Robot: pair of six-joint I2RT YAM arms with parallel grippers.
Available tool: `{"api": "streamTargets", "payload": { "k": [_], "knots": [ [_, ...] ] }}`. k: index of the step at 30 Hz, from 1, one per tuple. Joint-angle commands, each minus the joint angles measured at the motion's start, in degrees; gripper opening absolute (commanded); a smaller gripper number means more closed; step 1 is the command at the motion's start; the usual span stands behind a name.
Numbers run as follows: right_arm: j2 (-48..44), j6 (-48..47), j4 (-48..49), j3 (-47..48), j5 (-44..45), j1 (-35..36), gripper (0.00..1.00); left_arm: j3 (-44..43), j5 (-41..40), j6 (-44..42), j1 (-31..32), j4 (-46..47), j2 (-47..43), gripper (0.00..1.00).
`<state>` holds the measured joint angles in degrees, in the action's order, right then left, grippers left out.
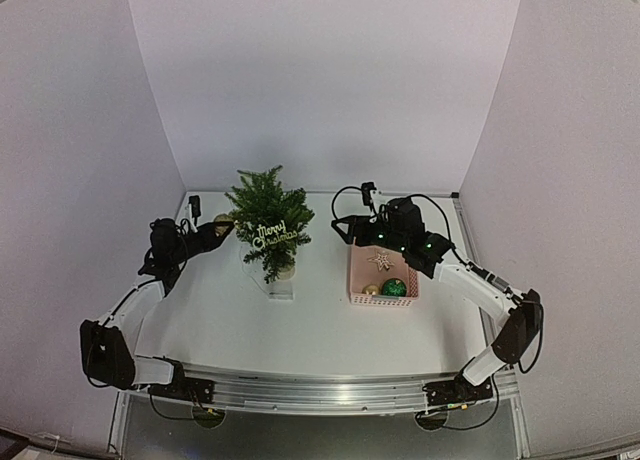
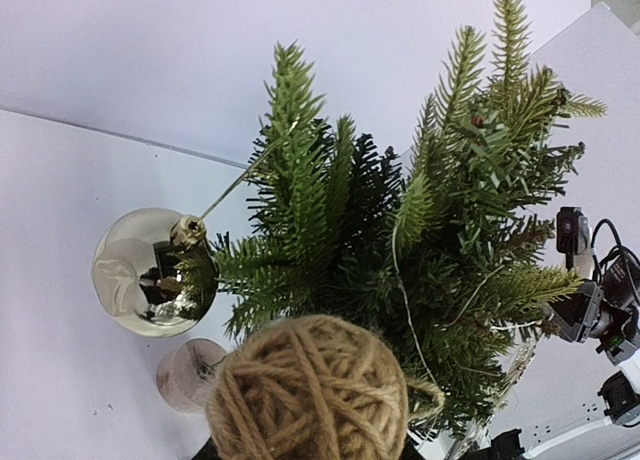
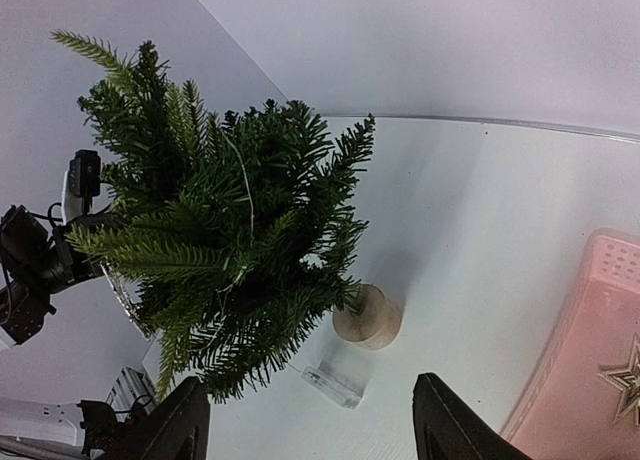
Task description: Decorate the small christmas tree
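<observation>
The small christmas tree [image 1: 270, 225] on table [image 1: 220, 320], bauble [image 1: 222, 221] just left, basket [image 1: 384, 302] to its right, star [image 1: 380, 259] inside

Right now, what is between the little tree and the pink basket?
Nothing: only bare white table lies between the small christmas tree and the pink basket, clearest in the top view.

ENCLOSURE AND WORK SURFACE

The white table [image 1: 320, 330] is enclosed on three sides by plain pale panels: a back wall [image 1: 320, 80], a left wall [image 1: 70, 180] and a right wall [image 1: 570, 160]. The side walls angle outward toward the near edge. A metal rail [image 1: 320, 388] runs along that edge, with a grey surface [image 1: 320, 435] below it. Lighting is even and diffuse; shadows are soft.
</observation>
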<state>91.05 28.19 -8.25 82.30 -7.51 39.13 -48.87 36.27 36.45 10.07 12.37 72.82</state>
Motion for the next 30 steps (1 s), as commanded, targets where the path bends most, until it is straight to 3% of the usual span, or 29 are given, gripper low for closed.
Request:
{"api": "streamTargets", "payload": {
  "k": [1, 22, 30],
  "knots": [
    [-0.4, -1.5, 0.5, 1.7, -0.1, -0.1, 0.68, -2.3, 2.0, 2.4, 0.3, 2.6, -0.7, 0.00],
    [-0.5, -1.4, 0.5, 1.9, -0.3, -0.1, 0.67, 0.3, 1.0, -1.4, 2.2, 0.8, 0.3, 0.02],
    [-0.1, -1.5, 0.5, 2.4, -0.4, -0.2, 0.67, 0.7, 0.2, -1.7, 2.3, 0.5, -0.1, 0.17]
  ]
}}
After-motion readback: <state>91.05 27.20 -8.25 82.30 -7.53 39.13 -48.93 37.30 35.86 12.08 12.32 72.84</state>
